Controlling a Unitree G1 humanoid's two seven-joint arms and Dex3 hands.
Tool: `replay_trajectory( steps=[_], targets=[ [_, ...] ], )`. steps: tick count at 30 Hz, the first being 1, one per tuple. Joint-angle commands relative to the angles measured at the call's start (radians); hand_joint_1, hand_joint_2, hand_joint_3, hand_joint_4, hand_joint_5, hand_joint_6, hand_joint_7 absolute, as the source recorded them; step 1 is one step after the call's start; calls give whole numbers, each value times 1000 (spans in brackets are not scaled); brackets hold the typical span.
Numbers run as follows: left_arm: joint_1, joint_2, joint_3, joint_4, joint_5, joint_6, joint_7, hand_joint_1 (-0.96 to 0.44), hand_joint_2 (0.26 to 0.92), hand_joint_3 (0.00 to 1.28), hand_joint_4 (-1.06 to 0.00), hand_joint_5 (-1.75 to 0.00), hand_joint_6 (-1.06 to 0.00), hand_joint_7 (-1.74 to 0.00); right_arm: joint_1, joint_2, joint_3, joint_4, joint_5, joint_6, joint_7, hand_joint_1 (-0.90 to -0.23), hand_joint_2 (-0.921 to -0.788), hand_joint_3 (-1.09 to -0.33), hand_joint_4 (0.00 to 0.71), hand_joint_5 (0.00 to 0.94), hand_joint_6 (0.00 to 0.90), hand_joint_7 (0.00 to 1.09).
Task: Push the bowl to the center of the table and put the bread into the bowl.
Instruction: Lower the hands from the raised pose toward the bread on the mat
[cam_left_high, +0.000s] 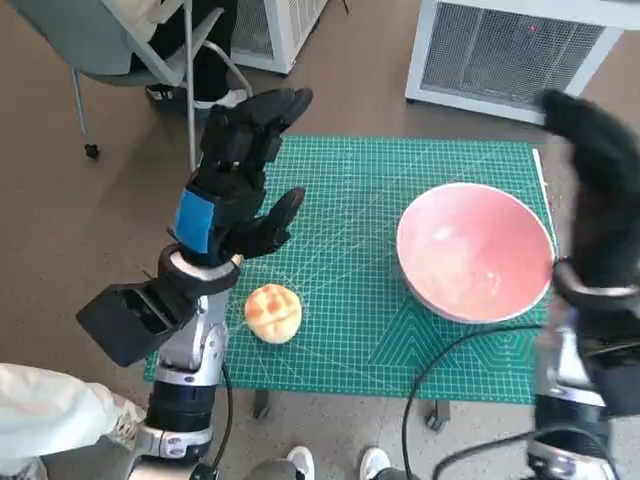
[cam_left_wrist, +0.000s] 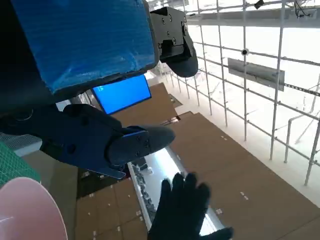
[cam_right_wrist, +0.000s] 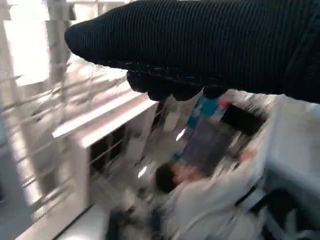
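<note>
A pink bowl (cam_left_high: 475, 252) stands on the right part of the green cutting mat (cam_left_high: 350, 190), near the mat's right edge; its rim (cam_left_wrist: 22, 210) also shows in the left wrist view. A round golden bread roll (cam_left_high: 273, 312) lies near the mat's front left. My left hand (cam_left_high: 238, 170) is raised above the mat's left side, behind the roll, fingers spread and holding nothing. My gloved right hand (cam_left_high: 595, 195) is lifted at the table's right edge beside the bowl, blurred, with nothing in it; it appears as right hand (cam_left_wrist: 187, 210) in the left wrist view.
A grey chair (cam_left_high: 120, 45) and a person's legs are beyond the table's far left. A white grilled unit (cam_left_high: 510, 50) stands behind the far right. Cables (cam_left_high: 450, 380) hang at the front edge. A person (cam_right_wrist: 200, 195) shows blurred in the right wrist view.
</note>
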Motion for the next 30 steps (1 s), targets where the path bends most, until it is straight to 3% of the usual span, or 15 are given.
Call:
replay_trajectory(
  steps=[1, 5, 14, 22, 30],
  targets=[
    [8, 6, 8, 9, -9, -9, -4, -359, 803, 596, 1, -596, 1, -904, 30, -29, -69, 128, -43, -32, -85, -552, -921, -741, 280, 6, 33, 637],
    [6, 6, 10, 12, -7, -11, -4, -354, 799, 605, 1, -588, 1, -900, 30, -53, -107, 236, -64, -58, -147, -549, -921, -763, 278, 4, 33, 623],
    [2, 4, 12, 19, -9, -12, -5, -351, 793, 623, 1, -569, 1, -892, 5, -102, -140, 492, -78, -81, -237, -533, -921, -789, 268, 0, 22, 601],
    [1, 7, 18, 22, -15, -12, -11, -351, 789, 632, 1, -566, 1, -891, -34, -111, -151, 729, -36, -46, -242, -531, -921, -799, 239, 2, 73, 469],
    [1, 15, 27, 18, -23, -6, -20, -351, 784, 637, 1, -570, 1, -894, -66, -82, -141, 857, -11, 37, -218, -517, -921, -785, 223, 0, 97, 407]
  ],
)
